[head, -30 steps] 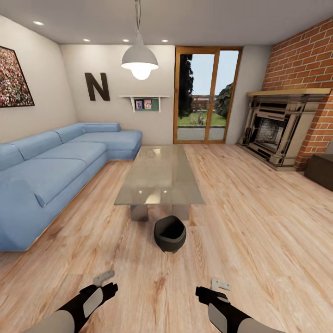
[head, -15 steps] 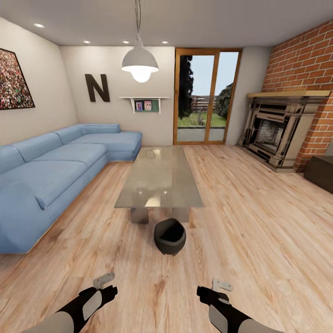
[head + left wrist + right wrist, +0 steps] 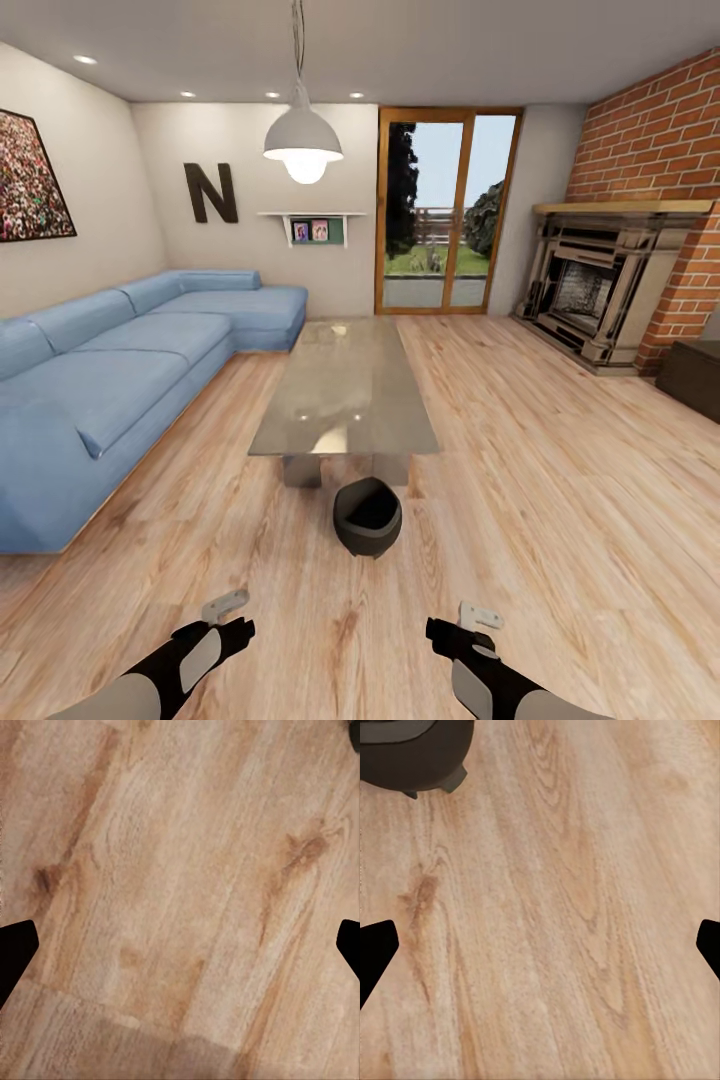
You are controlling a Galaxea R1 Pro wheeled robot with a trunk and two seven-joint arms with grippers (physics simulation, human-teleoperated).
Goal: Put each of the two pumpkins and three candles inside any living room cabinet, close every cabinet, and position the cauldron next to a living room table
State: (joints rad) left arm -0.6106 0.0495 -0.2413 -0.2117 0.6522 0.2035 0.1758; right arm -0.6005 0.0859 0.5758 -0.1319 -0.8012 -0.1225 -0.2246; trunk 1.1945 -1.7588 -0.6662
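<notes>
Glossy black round cauldron (image 3: 367,516) sits upright on the light wood-plank floor (image 3: 560,500), just beside the near end of the low grey glass-topped coffee table (image 3: 345,385). Left gripper (image 3: 180,945) and right gripper (image 3: 540,945) hover spread wide, holding nothing.

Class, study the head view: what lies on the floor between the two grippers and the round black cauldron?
Nothing: only bare wood-plank floor separates the left gripper and right gripper from the round black cauldron, as the head view shows.

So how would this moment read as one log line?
cauldron: on floor by table end | left gripper: open, empty | right gripper: open, empty
</notes>
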